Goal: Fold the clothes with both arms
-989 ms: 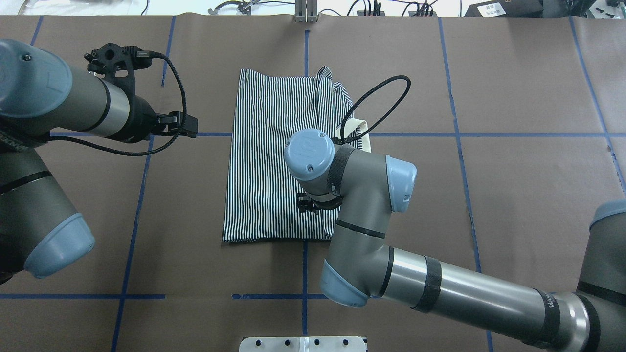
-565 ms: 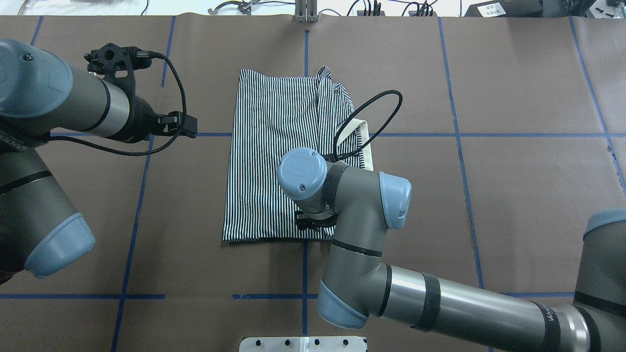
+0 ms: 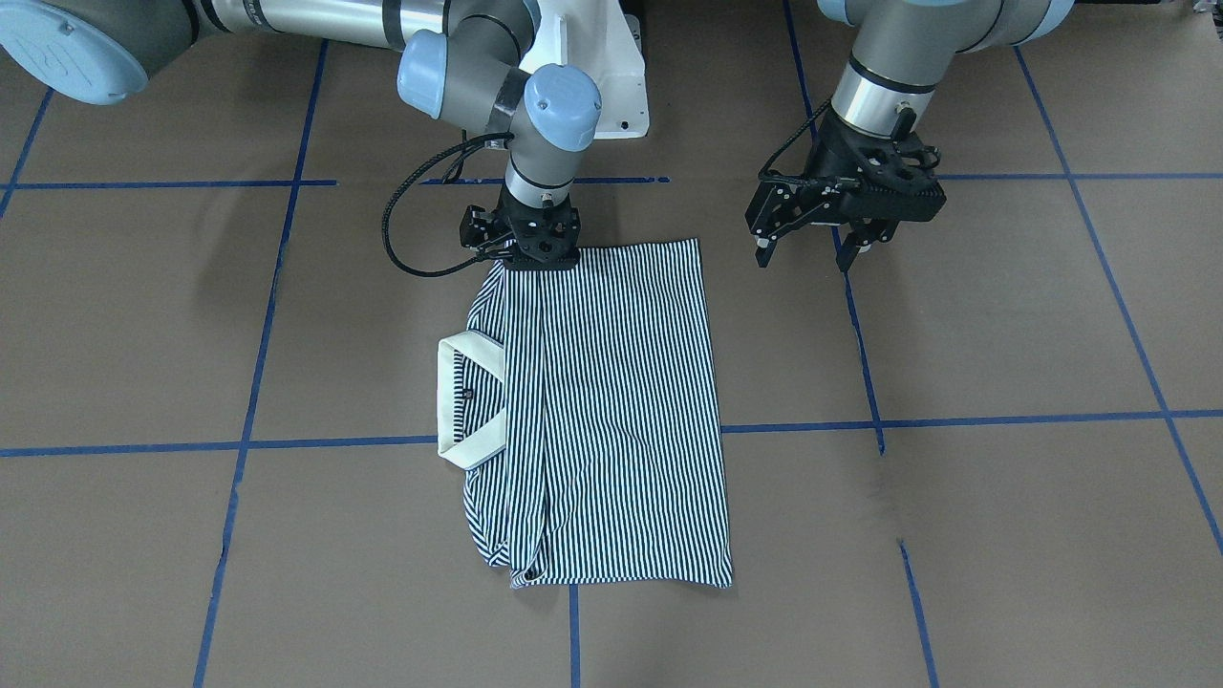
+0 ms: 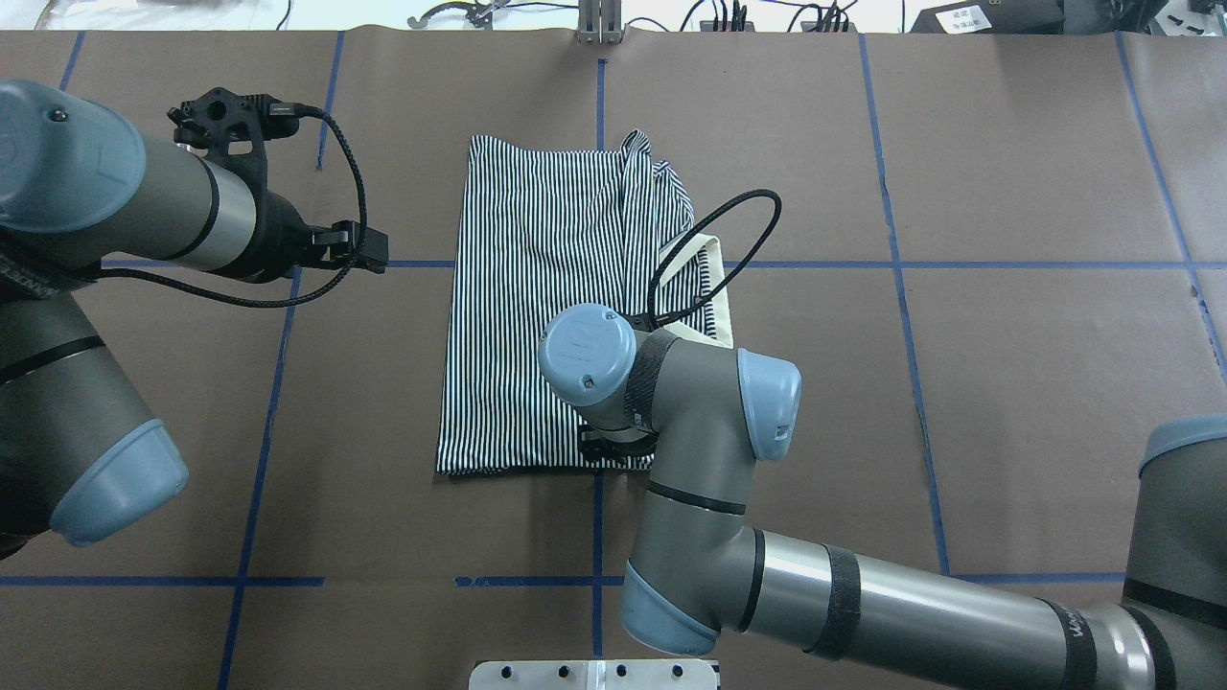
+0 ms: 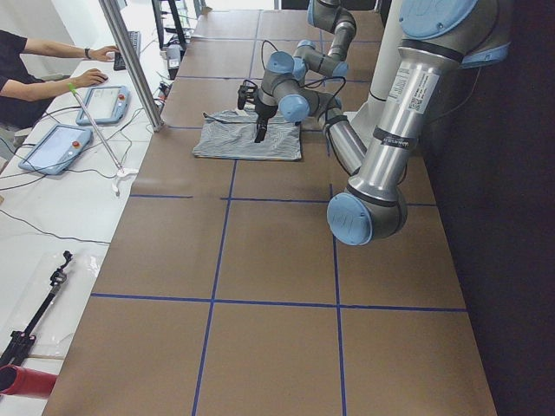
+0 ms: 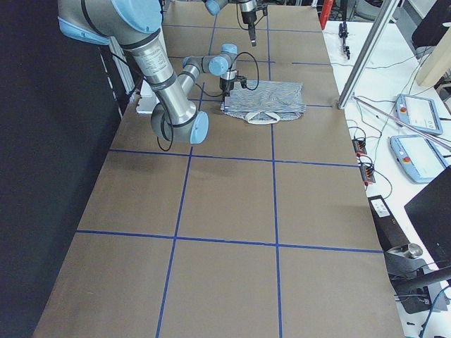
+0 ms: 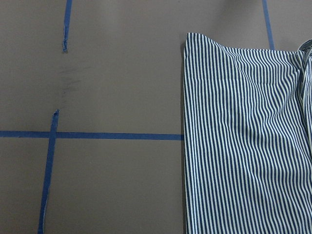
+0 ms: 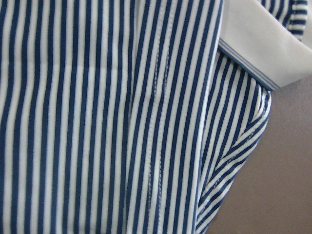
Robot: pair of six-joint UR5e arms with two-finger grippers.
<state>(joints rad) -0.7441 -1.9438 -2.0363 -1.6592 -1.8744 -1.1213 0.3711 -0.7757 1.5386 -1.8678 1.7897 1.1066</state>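
The striped polo shirt (image 3: 621, 401) lies folded lengthwise into a long rectangle on the brown table, with its cream collar (image 3: 459, 401) sticking out on one long side. It also shows in the overhead view (image 4: 537, 316). My right gripper (image 3: 524, 260) is down on the shirt's edge nearest the robot, at the collar-side corner. Its fingers are hidden, so I cannot tell their state. The right wrist view shows stripes (image 8: 97, 117) and collar (image 8: 258, 44) very close. My left gripper (image 3: 804, 261) is open and empty, hovering beside the shirt's other long side, apart from it.
The white pedestal (image 3: 611, 76) stands behind the shirt at the robot's base. Blue tape lines (image 3: 955, 419) cross the brown table cover. A metal post (image 5: 130, 61) and the operators' tablets (image 5: 104, 104) stand beyond the table's far edge.
My right wrist has moved along the shirt toward the robot, to its near edge. The shirt has not shifted. The left arm has barely moved.
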